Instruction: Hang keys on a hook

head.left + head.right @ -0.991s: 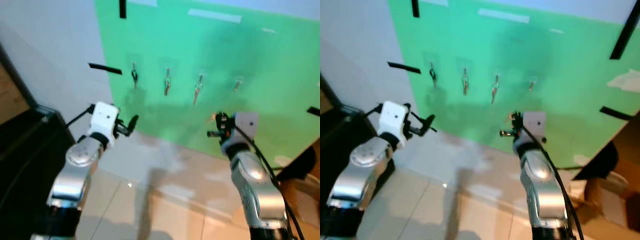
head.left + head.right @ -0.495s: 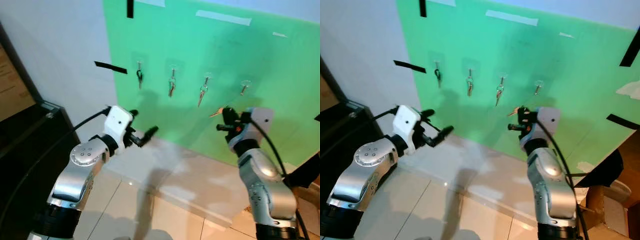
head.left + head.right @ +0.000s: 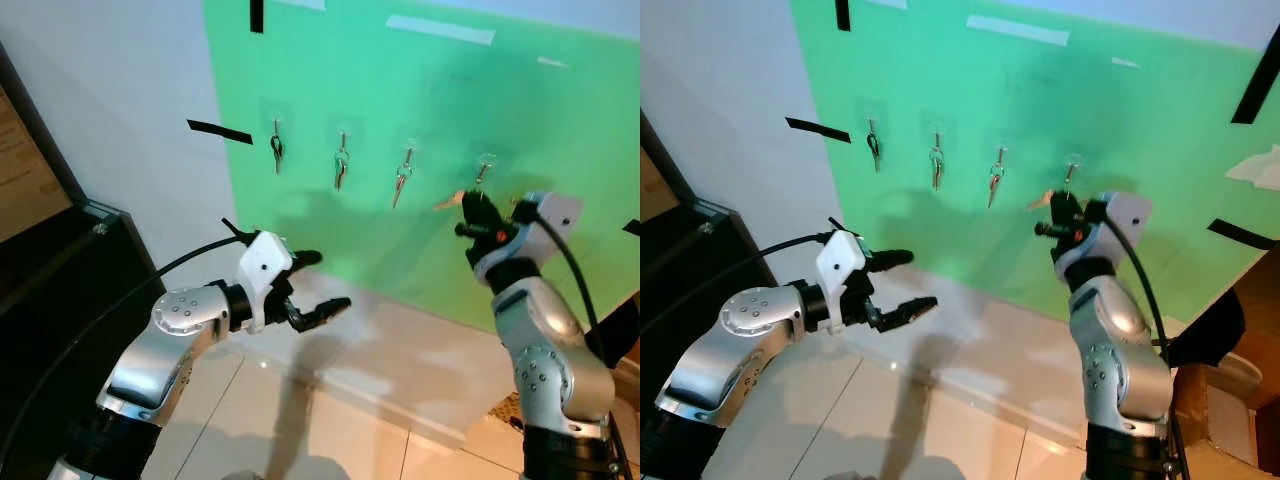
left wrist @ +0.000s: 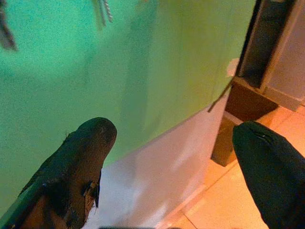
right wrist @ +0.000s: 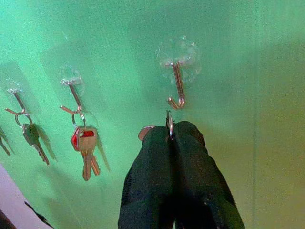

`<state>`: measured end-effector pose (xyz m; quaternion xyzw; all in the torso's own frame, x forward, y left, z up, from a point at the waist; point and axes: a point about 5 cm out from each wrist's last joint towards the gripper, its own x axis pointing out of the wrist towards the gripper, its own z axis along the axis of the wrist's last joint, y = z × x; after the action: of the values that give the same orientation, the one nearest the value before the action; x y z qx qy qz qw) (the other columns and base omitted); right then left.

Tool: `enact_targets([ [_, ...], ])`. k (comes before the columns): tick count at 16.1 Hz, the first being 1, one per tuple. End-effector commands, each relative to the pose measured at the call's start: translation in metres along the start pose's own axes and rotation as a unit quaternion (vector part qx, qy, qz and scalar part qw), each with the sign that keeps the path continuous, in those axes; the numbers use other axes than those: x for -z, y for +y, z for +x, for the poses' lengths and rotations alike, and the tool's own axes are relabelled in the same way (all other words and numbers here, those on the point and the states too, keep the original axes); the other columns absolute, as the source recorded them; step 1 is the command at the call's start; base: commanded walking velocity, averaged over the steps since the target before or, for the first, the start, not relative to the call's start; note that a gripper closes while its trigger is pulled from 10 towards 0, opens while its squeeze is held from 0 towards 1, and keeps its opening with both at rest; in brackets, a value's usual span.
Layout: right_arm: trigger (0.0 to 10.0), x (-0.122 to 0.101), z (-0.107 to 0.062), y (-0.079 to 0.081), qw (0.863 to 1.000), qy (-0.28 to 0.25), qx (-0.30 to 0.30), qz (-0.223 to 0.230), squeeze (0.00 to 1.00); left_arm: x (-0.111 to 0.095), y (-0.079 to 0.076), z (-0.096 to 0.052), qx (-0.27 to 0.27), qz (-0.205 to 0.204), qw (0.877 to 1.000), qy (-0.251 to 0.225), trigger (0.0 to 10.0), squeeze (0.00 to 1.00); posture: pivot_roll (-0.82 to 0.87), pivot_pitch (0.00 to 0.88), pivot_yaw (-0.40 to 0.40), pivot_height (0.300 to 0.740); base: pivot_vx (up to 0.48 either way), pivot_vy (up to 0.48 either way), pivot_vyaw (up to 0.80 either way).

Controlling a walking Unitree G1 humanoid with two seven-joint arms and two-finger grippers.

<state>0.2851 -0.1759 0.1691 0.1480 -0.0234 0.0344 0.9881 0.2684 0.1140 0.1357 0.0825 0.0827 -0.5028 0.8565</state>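
While the left gripper [image 3: 318, 280] hangs spread wide and empty, the right gripper [image 5: 171, 131] pinches a key ring [image 5: 168, 125] tight just beneath the bare hook [image 5: 177, 86].

The board [image 3: 420, 110] is bright green, with black tape strips [image 3: 218, 131] at its left edge. The hooks [image 5: 177, 82] are clear-backed metal. One hung key [image 5: 85, 143] has a red head. The fingers [image 5: 157, 191] are black, the floor [image 3: 330, 440] pale cream.
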Motion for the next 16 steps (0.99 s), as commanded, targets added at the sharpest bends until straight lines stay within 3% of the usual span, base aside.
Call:
enact_targets([
  [1,10.0,-0.008,0.001,0.003,1.0,-0.012,-0.012,0.007,0.0,-0.005,-0.001,0.001,0.012,0.011,1.0,-0.001,10.0,0.0,-0.04,0.0,-0.026,0.74,0.0,0.0,0.0],
  [11,10.0,-0.018,0.01,-0.006,0.999,-0.026,0.001,0.034,0.0,-0.009,-0.004,0.002,0.029,0.017,0.999,-0.024,10.0,0.0,-0.04,0.0,-0.025,0.74,0.0,0.0,0.0],
  [16,10.0,-0.007,0.01,-0.006,0.999,-0.003,0.01,0.052,0.0,-0.01,-0.003,0.003,0.029,0.018,0.999,-0.027,10.0,0.0,-0.04,0.0,-0.024,0.74,0.0,0.0,0.0],
])
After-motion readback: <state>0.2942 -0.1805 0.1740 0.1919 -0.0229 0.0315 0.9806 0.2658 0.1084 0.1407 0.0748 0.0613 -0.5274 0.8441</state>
